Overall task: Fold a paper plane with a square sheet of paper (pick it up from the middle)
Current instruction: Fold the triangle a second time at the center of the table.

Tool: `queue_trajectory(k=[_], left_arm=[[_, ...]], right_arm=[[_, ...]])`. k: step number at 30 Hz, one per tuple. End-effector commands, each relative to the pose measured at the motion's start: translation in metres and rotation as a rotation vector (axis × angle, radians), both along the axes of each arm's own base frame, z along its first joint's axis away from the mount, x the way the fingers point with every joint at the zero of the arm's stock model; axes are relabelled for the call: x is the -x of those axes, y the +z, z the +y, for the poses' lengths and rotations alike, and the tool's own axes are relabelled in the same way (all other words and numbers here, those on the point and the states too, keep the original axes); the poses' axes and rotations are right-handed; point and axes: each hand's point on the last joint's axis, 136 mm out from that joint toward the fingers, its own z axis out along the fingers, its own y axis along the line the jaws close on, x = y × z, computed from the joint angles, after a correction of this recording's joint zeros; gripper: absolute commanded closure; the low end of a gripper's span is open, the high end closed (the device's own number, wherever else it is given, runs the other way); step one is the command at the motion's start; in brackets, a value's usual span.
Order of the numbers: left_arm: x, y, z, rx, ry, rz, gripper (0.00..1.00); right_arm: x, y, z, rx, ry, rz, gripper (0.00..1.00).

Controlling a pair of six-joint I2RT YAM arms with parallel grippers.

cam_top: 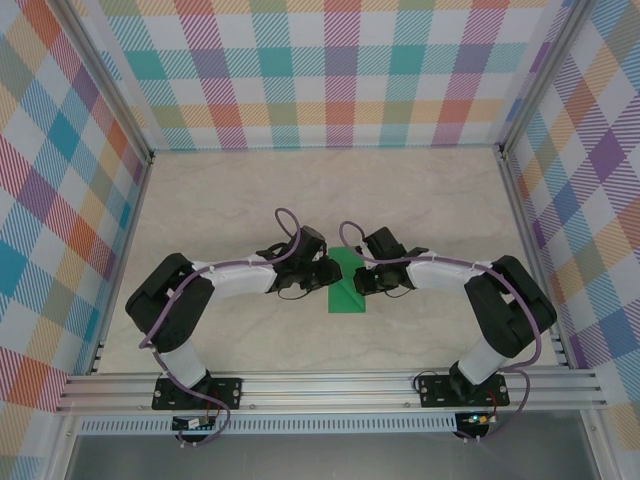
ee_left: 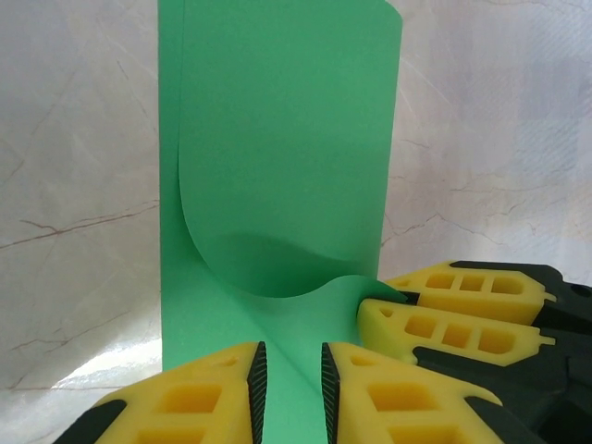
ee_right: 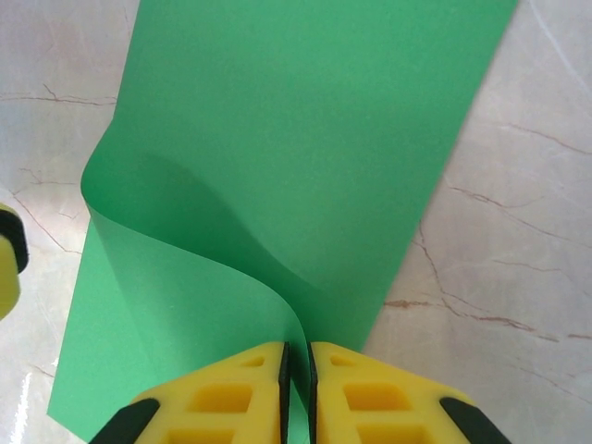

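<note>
While the right gripper (ee_right: 296, 351) straddles the curled bright-green paper sheet (ee_right: 305, 139), the left gripper (ee_left: 293, 351) sits at its other side, jaws parted.

From above, the left gripper (cam_top: 328, 273) and right gripper (cam_top: 358, 278) overlap the sides of the sheet of paper (cam_top: 348, 298), and their jaws are too small to read. In both wrist views the sheet runs off the top edge, while the yellow fingers (ee_left: 194, 398), themselves cut off at the bottom edge, cover its near end.
</note>
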Motion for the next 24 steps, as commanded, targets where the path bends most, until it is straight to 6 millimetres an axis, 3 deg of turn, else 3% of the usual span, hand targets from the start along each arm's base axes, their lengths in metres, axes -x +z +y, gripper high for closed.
queue_trajectory(k=[1, 24], left_arm=[[0.008, -0.008, -0.007, 0.012, -0.015, 0.021, 0.76], [0.006, -0.005, -0.019, 0.109, 0.030, 0.031, 0.81]], right_arm=[[-0.008, 0.001, 0.003, 0.007, 0.009, -0.002, 0.84], [-0.006, -0.011, -0.002, 0.043, -0.002, 0.019, 0.84]])
